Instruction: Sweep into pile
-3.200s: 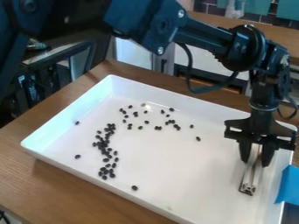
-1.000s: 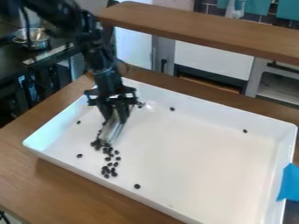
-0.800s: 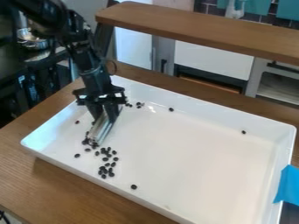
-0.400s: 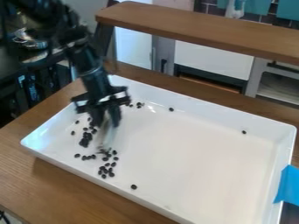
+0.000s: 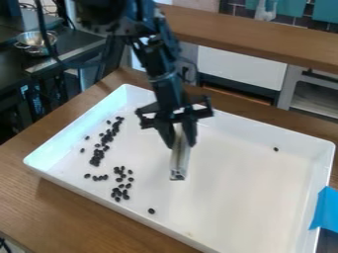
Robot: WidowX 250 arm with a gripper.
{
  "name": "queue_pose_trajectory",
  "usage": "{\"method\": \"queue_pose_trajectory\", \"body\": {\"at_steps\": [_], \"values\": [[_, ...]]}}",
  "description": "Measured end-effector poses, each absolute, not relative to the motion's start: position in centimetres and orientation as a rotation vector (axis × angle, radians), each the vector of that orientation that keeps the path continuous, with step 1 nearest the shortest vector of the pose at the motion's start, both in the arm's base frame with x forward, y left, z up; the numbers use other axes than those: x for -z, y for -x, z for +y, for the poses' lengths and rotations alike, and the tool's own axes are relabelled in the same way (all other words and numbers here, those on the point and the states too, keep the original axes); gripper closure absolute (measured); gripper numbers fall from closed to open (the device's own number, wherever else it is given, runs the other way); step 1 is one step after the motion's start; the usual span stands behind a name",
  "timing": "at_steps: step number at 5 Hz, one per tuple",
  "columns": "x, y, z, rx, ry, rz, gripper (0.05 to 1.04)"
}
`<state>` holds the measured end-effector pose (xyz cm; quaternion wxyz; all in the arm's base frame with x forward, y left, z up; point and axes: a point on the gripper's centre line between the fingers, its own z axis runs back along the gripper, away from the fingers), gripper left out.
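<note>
My end effector points down over the white tray, gripping an upright metal bar; its lower end seems near the tray's floor. Dark beans, mostly clustered loosely, lie at the view's left.

The arm is black with a faint blue sheen, bulky at the top and slimmer lower down. A thin dark cable loops off its right side; a longer one at the left seems to be its own. The gripper (black too) has a wide, angular crossbar and two tapering fingers.
</note>
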<state>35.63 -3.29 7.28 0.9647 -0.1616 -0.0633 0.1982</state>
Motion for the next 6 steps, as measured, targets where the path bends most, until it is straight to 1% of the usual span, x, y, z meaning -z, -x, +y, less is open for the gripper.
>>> {"method": "queue_pose_trajectory", "body": {"at_steps": [1,2,3,5,6], "values": [[-6.5,-34.5,-9.0,-0.336,0.343,-0.118,0.711],[-6.1,-34.4,-12.8,-0.349,0.353,-0.127,0.711],[-5.3,-33.9,-15.7,-0.321,0.362,-0.135,0.711],[-3.8,-33.8,-17.2,-0.299,0.351,-0.173,0.711],[-2.6,-33.6,-17.0,-0.316,0.336,-0.173,0.711]]}}
